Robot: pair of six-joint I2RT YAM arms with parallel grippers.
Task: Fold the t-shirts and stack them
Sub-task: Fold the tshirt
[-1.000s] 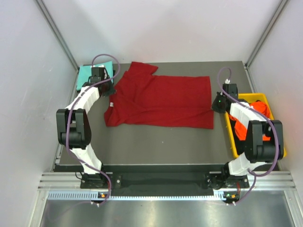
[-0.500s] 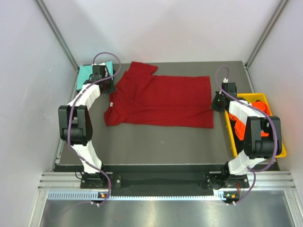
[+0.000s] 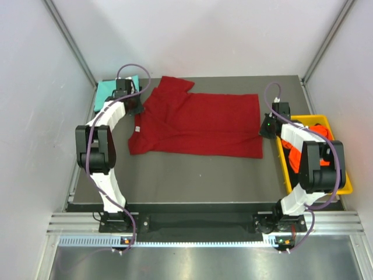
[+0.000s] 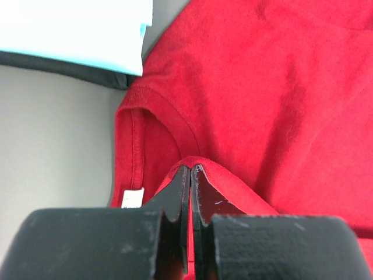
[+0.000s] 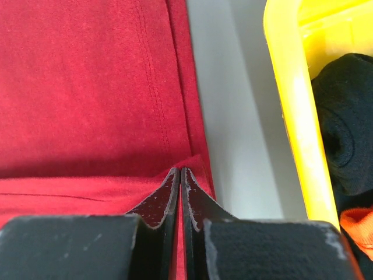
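Note:
A large dark red t-shirt (image 3: 198, 125) lies spread flat across the middle of the table. My left gripper (image 3: 137, 109) is at its left edge, near the collar, shut on a raised pinch of the red cloth (image 4: 191, 168). At the shirt's right hem my right gripper (image 3: 263, 129) is likewise shut on a fold of red cloth (image 5: 179, 172). A folded teal t-shirt (image 3: 108, 90) lies at the back left corner, just behind the left gripper. An orange t-shirt (image 3: 322, 131) and a black t-shirt (image 5: 347, 128) lie in the bin on the right.
The yellow plastic bin (image 3: 284, 166) stands along the table's right edge, its wall (image 5: 291, 99) close beside the right gripper. A white label (image 4: 133, 198) shows inside the red shirt's collar. White walls enclose the table on three sides.
Both arms have shifted slightly toward the back of the table while staying shut on the red shirt's edges. The shirt itself has barely moved.

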